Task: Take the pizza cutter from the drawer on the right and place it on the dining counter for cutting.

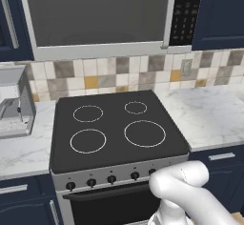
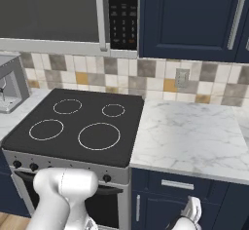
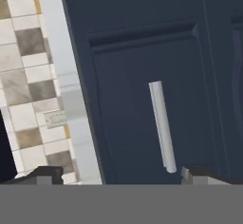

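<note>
Black stove (image 1: 119,128) with 4 rings; microwave (image 1: 100,14) at 12 o'clock; tiled wall (image 2: 146,75), navy cabinets (image 2: 194,17).

I can read no words or brand names anywhere around me, only numbers on the microwave. Above and well beyond my gripper (image 3: 118,175), the microwave's black control panel (image 2: 122,14) carries rows of small pale and orange marks, but they are too small and blurred for me to make out more than the keypad digits. The black knobs (image 1: 111,179) along the stove front show only tiny pale ticks, and the plate on the tiled wall (image 3: 55,119) off to one side of my fingertips carries a faint smudge that I cannot read as letters.
</note>
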### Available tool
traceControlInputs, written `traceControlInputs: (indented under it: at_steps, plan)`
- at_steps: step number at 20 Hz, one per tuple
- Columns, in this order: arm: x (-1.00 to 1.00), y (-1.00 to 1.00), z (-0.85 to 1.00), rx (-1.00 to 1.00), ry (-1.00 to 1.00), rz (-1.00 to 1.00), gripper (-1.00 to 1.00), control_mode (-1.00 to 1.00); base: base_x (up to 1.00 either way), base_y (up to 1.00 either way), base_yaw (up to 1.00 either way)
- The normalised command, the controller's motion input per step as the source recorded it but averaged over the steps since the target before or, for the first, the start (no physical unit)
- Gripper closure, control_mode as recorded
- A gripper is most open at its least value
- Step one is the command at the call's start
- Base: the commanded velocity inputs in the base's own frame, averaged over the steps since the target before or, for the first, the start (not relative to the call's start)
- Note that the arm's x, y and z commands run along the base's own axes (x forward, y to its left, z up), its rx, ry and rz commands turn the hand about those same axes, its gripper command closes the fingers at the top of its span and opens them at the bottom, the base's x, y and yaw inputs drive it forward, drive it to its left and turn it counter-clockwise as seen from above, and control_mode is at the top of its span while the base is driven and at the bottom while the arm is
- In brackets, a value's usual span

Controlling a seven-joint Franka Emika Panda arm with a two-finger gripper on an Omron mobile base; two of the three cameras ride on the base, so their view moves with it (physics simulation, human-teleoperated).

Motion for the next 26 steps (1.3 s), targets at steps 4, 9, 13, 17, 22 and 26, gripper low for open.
traceControlInputs:
  at_steps: [4, 9, 13, 17, 22, 26]
  plan:
    - [0.06, 0.00, -0.19, -0.02, 0.00, 0.00, -1.00, -1.00, 0.00, 0.00, 0.00]
    - [0.13, 0.02, -0.22, -0.04, 0.00, 0.00, -1.00, -1.00, 0.00, 0.00, 0.00]
    - [0.21, 0.06, -0.23, -0.03, 0.00, -0.02, -1.00, -1.00, 0.00, 0.00, 0.00]
    - [0.23, 0.01, -0.19, 0.00, 0.00, 0.00, -1.00, -1.00, 0.00, 0.00, 0.00]
    - [0.29, 0.00, -0.14, 0.00, 0.00, 0.00, -1.00, -1.00, 0.00, 0.00, 0.00]
    - [0.31, 0.00, -0.11, 0.00, -0.01, 0.00, -1.00, -1.00, 0.00, 0.00, 0.00]
